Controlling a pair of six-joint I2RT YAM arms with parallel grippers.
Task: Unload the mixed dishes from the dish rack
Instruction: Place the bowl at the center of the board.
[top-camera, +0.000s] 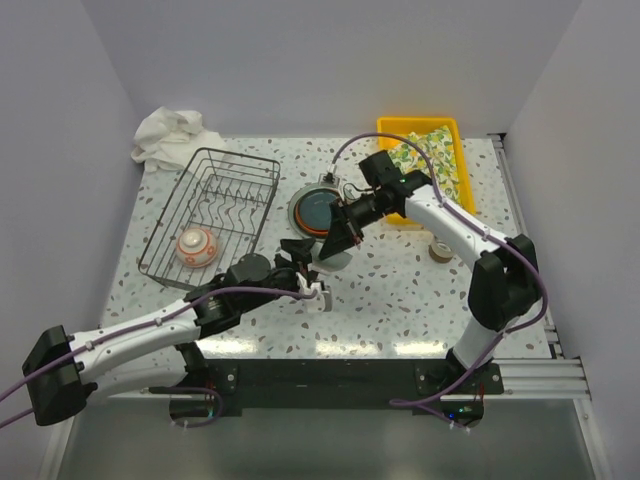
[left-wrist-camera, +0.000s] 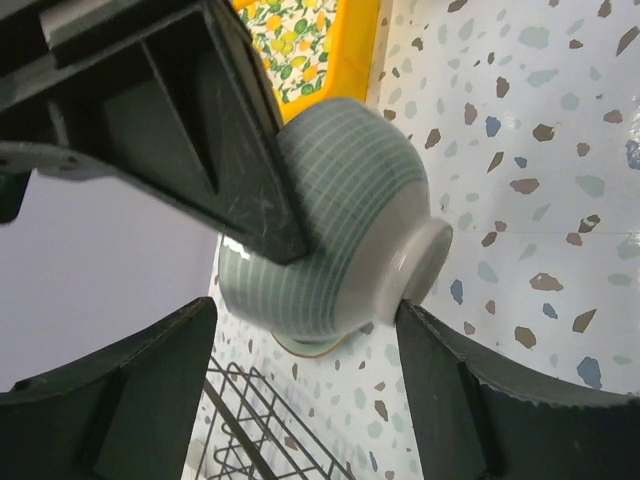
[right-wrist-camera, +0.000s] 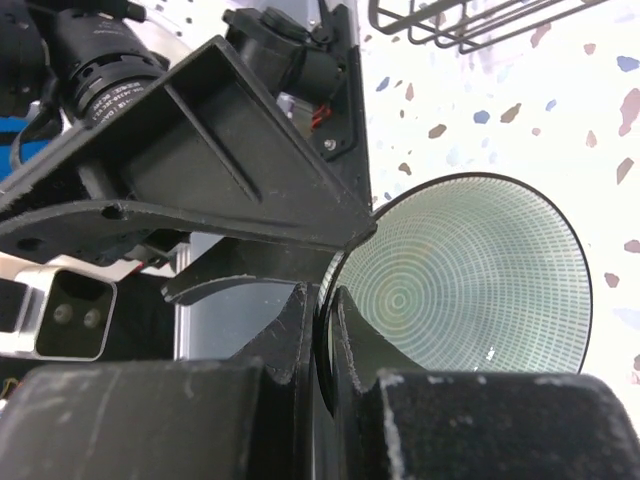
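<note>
A pale green striped bowl (top-camera: 336, 260) hangs above the table between the two arms. My right gripper (top-camera: 338, 240) is shut on its rim; the right wrist view shows both fingers pinching the rim (right-wrist-camera: 330, 310) and the ringed inside of the bowl (right-wrist-camera: 470, 280). My left gripper (top-camera: 303, 257) is open, and its fingers (left-wrist-camera: 480, 400) stand either side of the bowl (left-wrist-camera: 340, 230), the right one next to its foot. The dark wire dish rack (top-camera: 212, 210) at the left holds a red-white patterned bowl (top-camera: 196, 245). A stack of plates (top-camera: 312, 210) lies beside the rack.
A yellow tray with lemon-print cloth (top-camera: 428, 165) stands at the back right. A small cup (top-camera: 440, 250) sits on the table near the right arm. A crumpled white cloth (top-camera: 170, 133) lies behind the rack. The rack's corner (left-wrist-camera: 260, 420) shows below the left gripper.
</note>
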